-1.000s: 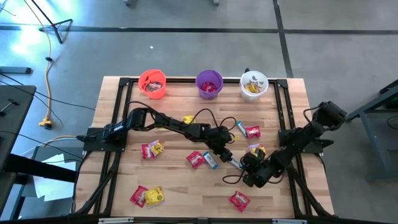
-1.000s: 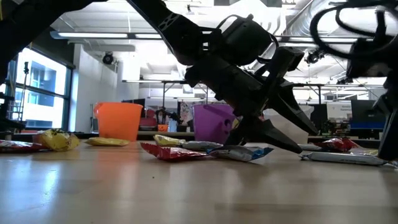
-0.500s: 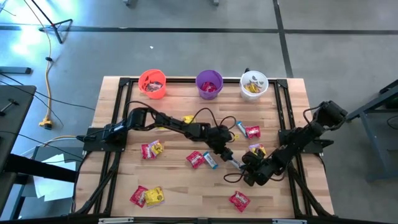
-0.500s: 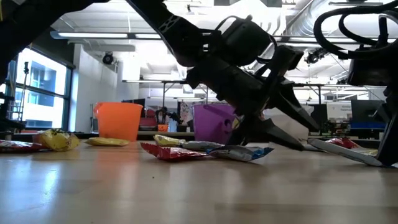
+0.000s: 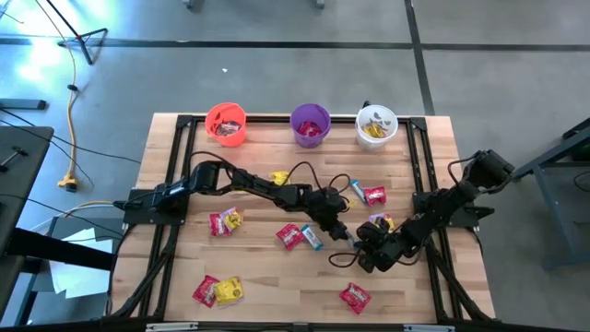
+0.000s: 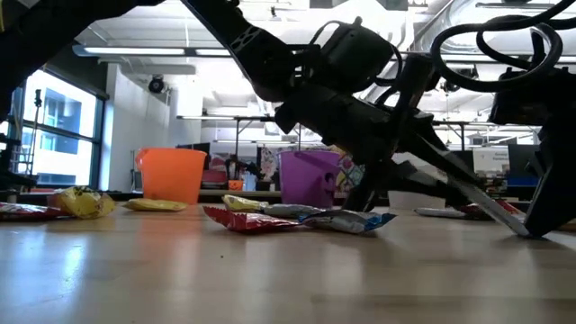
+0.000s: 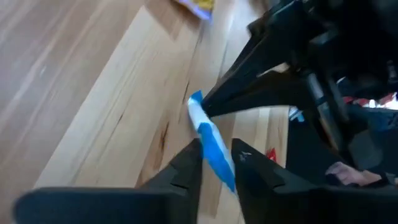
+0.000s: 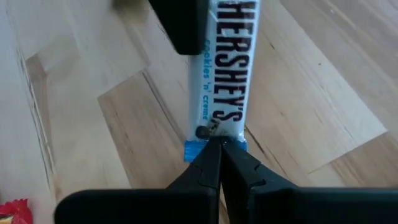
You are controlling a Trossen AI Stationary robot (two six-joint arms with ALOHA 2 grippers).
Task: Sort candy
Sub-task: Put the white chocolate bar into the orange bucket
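The right gripper [image 8: 219,144] is closed on one end of a slim blue-and-white bar [image 8: 227,68], the bar being held just above the tabletop near the middle of the table [image 5: 258,267]; the left gripper [image 7: 216,163] is set around the bar's other end, its fingers [image 7: 186,167] narrowed about the wrapper, though whether they are actually pressing on it cannot be told from the wrist view; a handover between the two arms is judged to be in hand. Around the pair, loose candy is scattered: a red packet and a blue-and-white bar just beside the left gripper, a red packet with a blue bar [image 5: 367,194] farther toward the cups, a red-and-yellow pair [image 5: 224,220] to the left, another pair [image 5: 216,290] near the front edge, a single red one [image 5: 354,296] at the front. Along the far edge, the orange-red cup [image 5: 226,124], purple cup [image 5: 310,124] and white cup [image 5: 376,125] each hold some sweets; the sorting is judged partly done, with roughly a dozen pieces left.
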